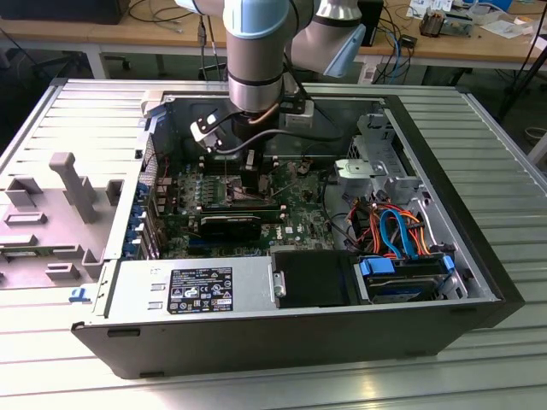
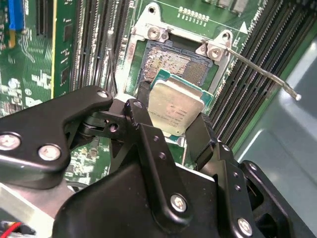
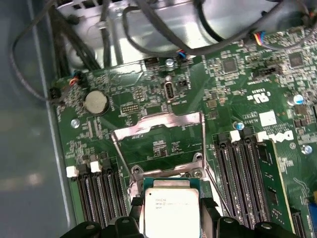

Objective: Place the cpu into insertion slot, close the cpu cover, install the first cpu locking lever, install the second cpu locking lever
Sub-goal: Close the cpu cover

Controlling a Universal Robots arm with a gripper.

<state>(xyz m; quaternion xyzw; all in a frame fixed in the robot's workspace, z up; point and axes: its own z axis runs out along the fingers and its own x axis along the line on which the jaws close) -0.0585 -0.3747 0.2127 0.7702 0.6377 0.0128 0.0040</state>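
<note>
Exterior view, arm pose: the arm [image 1: 255, 60] comes straight down into the open computer case [image 1: 256, 346]; its gripper [image 1: 254, 166] hangs low over the green motherboard [image 1: 295, 220].
Second wrist view, grip: the black fingers [image 2: 142, 106] are closed on two opposite edges of the cpu [image 2: 176, 106].
Second wrist view, cpu place: it overlaps the near edge of the insertion slot [image 2: 171, 62], whose contact field lies bare beyond it; contact cannot be judged.
Second wrist view, cpu facing: square, so no long axis; metal top up, set slightly skew to the socket frame.
Second wrist view, lever: one locking lever [image 2: 262, 72] sticks out free, beside the socket.
First wrist view, cover: the cpu cover [image 3: 158, 119] stands swung open behind the socket.
First wrist view, surroundings: memory slots [image 3: 242, 166] flank the socket on both sides.
</note>
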